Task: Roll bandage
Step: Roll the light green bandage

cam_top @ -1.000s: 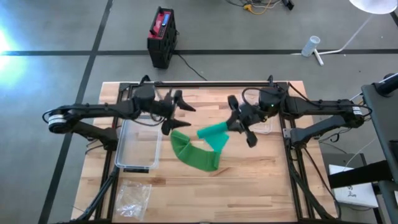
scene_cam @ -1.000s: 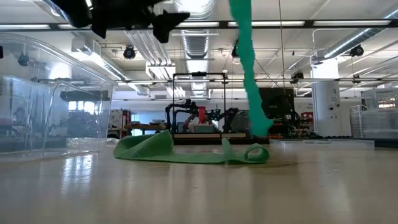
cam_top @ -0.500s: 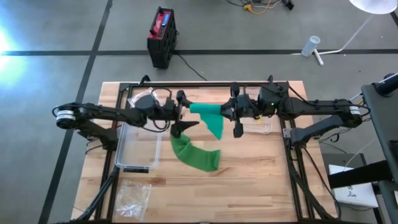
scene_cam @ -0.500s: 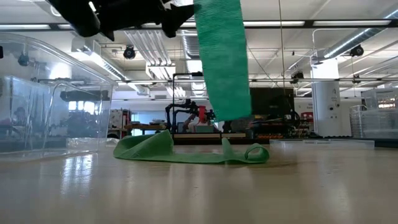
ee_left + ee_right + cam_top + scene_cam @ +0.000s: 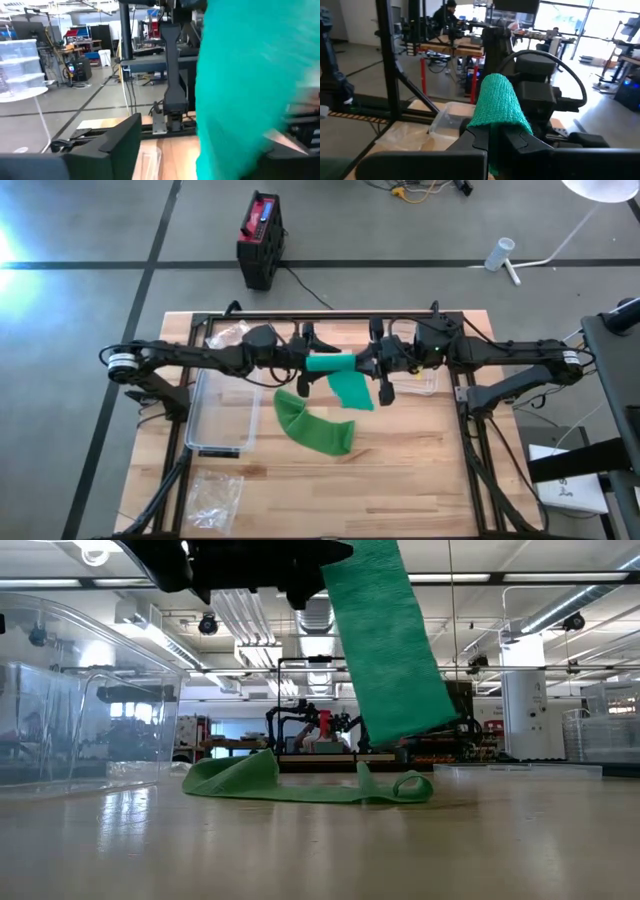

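A green bandage is partly rolled. Its roll (image 5: 330,362) is held level above the table between my two grippers, and a loose tail (image 5: 390,650) hangs below it. More green bandage lies in a slack heap (image 5: 315,430) on the table. My right gripper (image 5: 378,368) is shut on the roll. My left gripper (image 5: 305,362) is open, with its fingers on either side of the roll's left end; I cannot tell whether they touch it. The bandage fills much of the left wrist view (image 5: 240,85). My right gripper pinches the roll's right end (image 5: 496,117) between its two fingers. The fingers come level from the table's right side and lie along the roll, which sticks out toward the left gripper. The roll is lifted clear, and its tail hangs slack below.
A clear plastic bin (image 5: 222,415) stands at the left and also shows in the low view (image 5: 70,710). A crumpled plastic bag (image 5: 215,495) lies near the front left corner. A small clear container (image 5: 422,383) sits under the right arm.
My right gripper has gone up and toward the far edge and has turned, so the roll now points toward the table's left. My left gripper has gone toward the right, up to the roll's free end. The hanging tail has swung and turned broadside.
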Robot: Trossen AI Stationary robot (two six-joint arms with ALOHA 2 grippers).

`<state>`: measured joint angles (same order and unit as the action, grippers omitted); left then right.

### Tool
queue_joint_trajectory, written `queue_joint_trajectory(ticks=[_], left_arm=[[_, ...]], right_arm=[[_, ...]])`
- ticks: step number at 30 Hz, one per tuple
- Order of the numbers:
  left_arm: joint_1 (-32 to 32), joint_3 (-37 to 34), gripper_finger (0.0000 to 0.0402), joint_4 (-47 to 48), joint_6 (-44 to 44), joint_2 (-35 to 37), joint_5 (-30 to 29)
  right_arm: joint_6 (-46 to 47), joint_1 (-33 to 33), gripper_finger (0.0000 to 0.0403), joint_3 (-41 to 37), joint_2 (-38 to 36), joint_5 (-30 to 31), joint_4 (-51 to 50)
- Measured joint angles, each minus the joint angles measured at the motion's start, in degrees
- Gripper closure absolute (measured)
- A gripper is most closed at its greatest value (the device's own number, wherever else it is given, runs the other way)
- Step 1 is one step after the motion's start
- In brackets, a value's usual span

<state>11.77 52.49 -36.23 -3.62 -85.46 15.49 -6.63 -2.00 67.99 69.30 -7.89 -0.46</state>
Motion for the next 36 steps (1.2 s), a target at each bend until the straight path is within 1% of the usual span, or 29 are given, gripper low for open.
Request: queue_joint_trajectory(ticks=[4, 6, 8, 11, 12, 13, 15, 18, 20, 26, 31, 34, 36], left_arm=[[-0.3, 0.0, 0.0211, -1.8, -0.4, 0.4, 0.0], [-0.7, 0.0, 0.0234, -2.4, -0.5, 0.1, 0.4], [-1.2, 0.1, 0.0271, -3.0, -0.6, -0.6, 1.2], [-1.8, 0.2, 0.0358, -2.9, -0.5, -1.0, 1.5], [-1.8, 0.2, 0.0379, -2.9, -0.4, -0.8, 1.3], [-1.7, 0.2, 0.0388, -2.7, -0.5, -0.2, 0.4], [-1.3, 0.2, 0.0389, -0.1, -2.3, 1.7, -1.9], [-0.7, 0.3, 0.0399, 4.9, -6.4, 5.3, -7.5], [-0.1, 0.3, 0.04, 7.4, -8.3, 8.1, -10.1], [1.6, 0.3, 0.0401, 9.2, -12.6, 15.8, -15.4], [2.6, 0.3, 0.0401, 10.3, -13.3, 18.4, -16.5], [2.6, 0.3, 0.0401, 10.2, -13.3, 18.4, -16.5], [2.6, 0.3, 0.0401, 9.1, -13.3, 17.5, -16.5]], right_arm=[[-0.1, 0.0, 0.04, 0.0, -0.1, -0.1, -0.1], [-0.5, 0.0, 0.04, 0.0, -0.1, -0.1, 0.3], [-0.4, 0.0, 0.04, 0.0, 0.1, -0.1, 1.4], [-0.4, 0.0, 0.04, 0.0, 0.1, -0.2, 1.2], [-0.3, 0.0, 0.04, 0.0, 0.1, -0.2, 1.1], [0.2, 0.0, 0.04, 0.0, 0.1, -0.2, 0.9], [1.4, 0.0, 0.04, 0.0, 0.0, -1.6, 0.5], [3.4, 0.0, 0.04, 0.0, -0.1, -5.7, 0.1], [3.6, 0.0, 0.04, 0.0, -0.2, -6.1, -0.7], [3.6, -0.1, 0.04, -0.1, 0.1, -6.1, -2.4], [3.4, 0.0, 0.04, -0.5, 0.2, -6.1, -2.2], [3.4, 0.0, 0.04, -0.5, 0.2, -6.3, -2.3], [3.0, 0.0, 0.04, -0.5, 0.2, -7.8, -2.2]])
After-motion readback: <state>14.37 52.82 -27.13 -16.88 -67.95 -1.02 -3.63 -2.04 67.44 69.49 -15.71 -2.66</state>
